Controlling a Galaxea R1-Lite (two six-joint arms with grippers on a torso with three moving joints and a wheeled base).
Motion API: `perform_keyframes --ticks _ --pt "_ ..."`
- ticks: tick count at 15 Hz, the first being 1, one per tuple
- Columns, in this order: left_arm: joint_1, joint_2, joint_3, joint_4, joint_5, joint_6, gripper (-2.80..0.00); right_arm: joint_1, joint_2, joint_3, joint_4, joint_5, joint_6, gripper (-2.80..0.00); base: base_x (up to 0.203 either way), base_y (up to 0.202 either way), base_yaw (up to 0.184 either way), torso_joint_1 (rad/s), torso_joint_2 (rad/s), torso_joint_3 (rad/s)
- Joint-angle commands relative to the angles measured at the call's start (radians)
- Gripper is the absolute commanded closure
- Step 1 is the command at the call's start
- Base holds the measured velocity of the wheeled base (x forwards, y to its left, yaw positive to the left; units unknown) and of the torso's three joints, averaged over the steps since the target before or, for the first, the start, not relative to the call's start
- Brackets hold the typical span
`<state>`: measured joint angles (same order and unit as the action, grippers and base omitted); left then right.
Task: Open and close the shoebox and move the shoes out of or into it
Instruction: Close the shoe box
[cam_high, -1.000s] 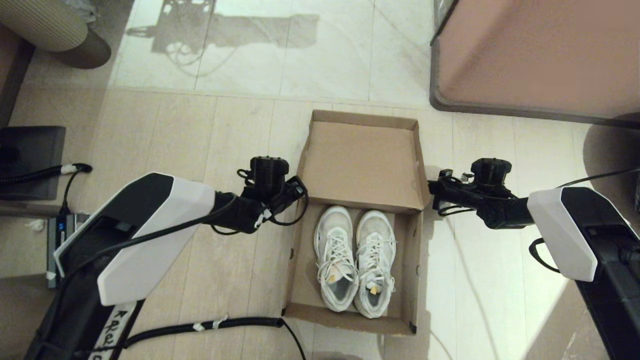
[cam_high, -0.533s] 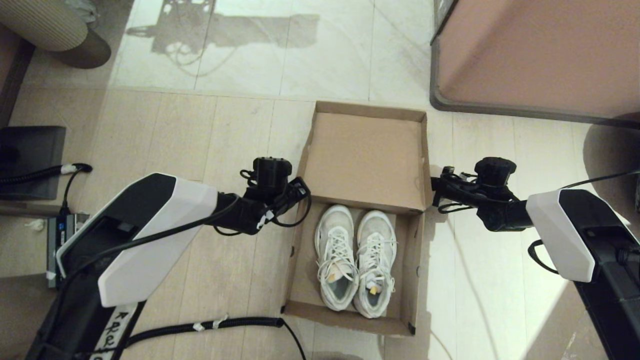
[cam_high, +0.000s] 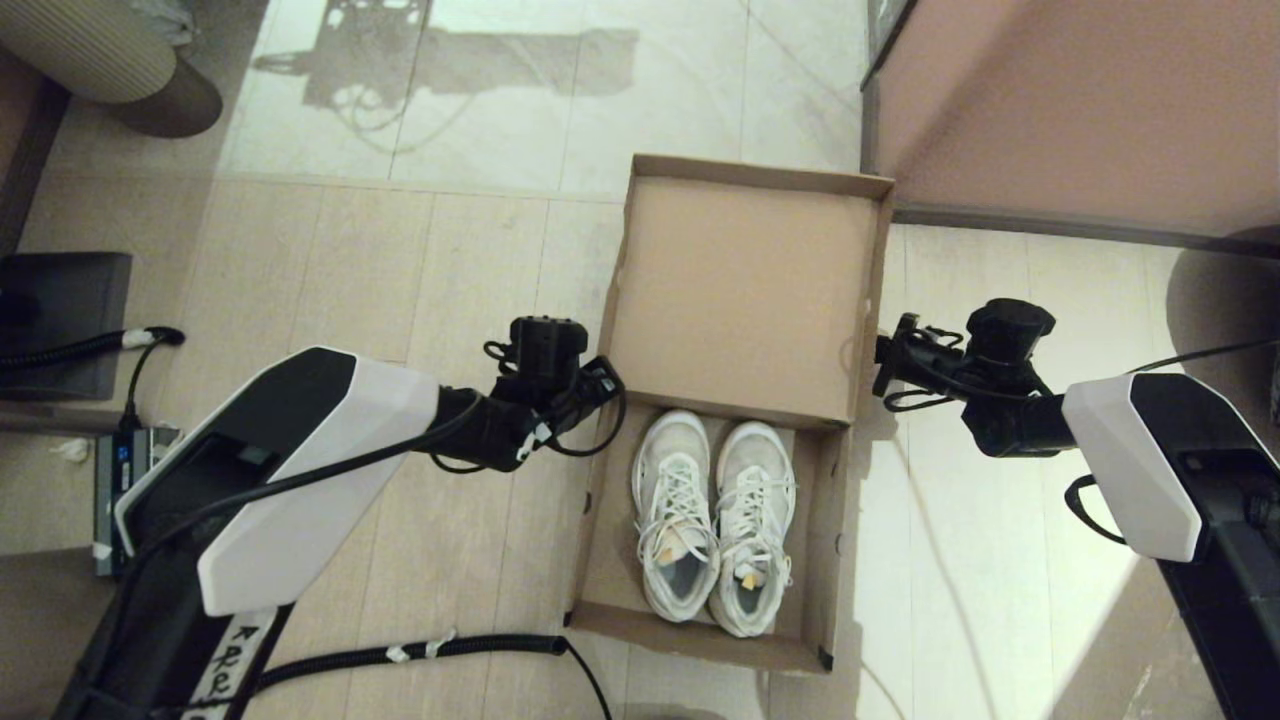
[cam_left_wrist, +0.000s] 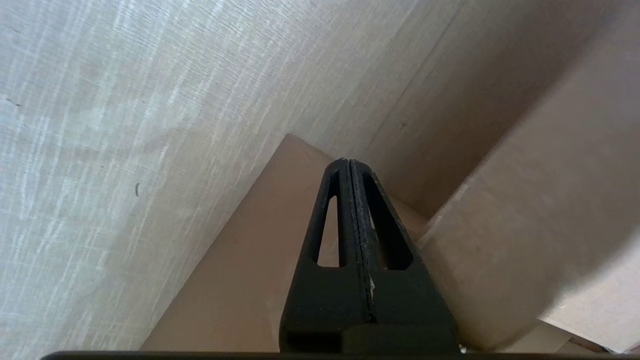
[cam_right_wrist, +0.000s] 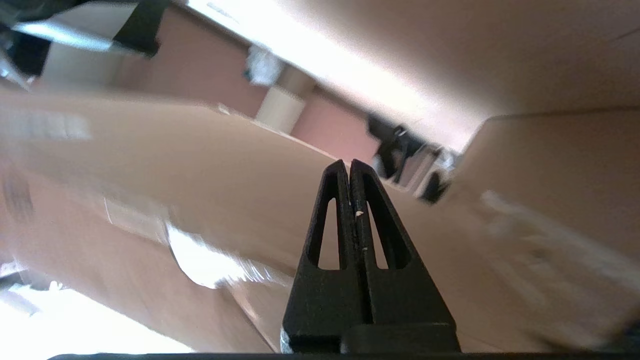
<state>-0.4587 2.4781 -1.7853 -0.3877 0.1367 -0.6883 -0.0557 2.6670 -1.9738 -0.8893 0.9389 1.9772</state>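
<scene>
The brown cardboard shoebox (cam_high: 590, 560) lies open on the floor, its hinged lid (cam_high: 745, 290) tilted up at the far side. The white lace-up shoes (cam_high: 712, 520) sit side by side inside, toes toward the lid. My left gripper (cam_high: 603, 378) is shut and empty at the lid's left edge near the hinge. In the left wrist view its tips (cam_left_wrist: 349, 162) lie against cardboard (cam_left_wrist: 240, 280). My right gripper (cam_high: 882, 360) is shut and empty against the lid's right edge. The right wrist view shows its tips (cam_right_wrist: 348, 162) close under the lid panel (cam_right_wrist: 200, 165).
A big pinkish-brown cabinet (cam_high: 1080, 100) with a dark base stands at the far right, close to the lid's corner. A dark box (cam_high: 60, 320), a power strip (cam_high: 120, 470) and a black corrugated cable (cam_high: 400, 652) lie on the left. A ribbed round object (cam_high: 100, 50) sits far left.
The lid has swung upward and looks larger, its far edge rising in view. My shut right gripper rose with it along its side, shifting slightly right; the left one stayed at the same height.
</scene>
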Motion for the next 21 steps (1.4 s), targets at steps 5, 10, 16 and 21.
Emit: perform_keyframes --ticks 5,10,16,21 --pt "-0.003 -0.004 0.0 -0.004 0.003 -0.005 0.0 -0.007 -0.073 0.0 -0.052 0.058 0.046 0.0 0.0 0.0 0.0 0.0 0.0 0.0" --pt "-0.005 -0.017 0.0 -0.004 0.006 -0.005 0.0 -0.009 -0.112 0.0 -0.124 0.096 0.105 0.0 0.0 0.0 0.0 0.0 0.0 0.0" --pt "-0.005 -0.048 0.029 -0.008 0.007 -0.005 0.0 -0.009 -0.164 0.001 -0.143 0.118 0.108 0.0 0.0 0.0 0.0 0.0 0.0 0.0" --pt "-0.004 -0.068 0.029 -0.002 0.009 -0.005 0.0 -0.009 -0.199 0.003 -0.145 0.12 0.108 0.0 0.0 0.0 0.0 0.0 0.0 0.0"
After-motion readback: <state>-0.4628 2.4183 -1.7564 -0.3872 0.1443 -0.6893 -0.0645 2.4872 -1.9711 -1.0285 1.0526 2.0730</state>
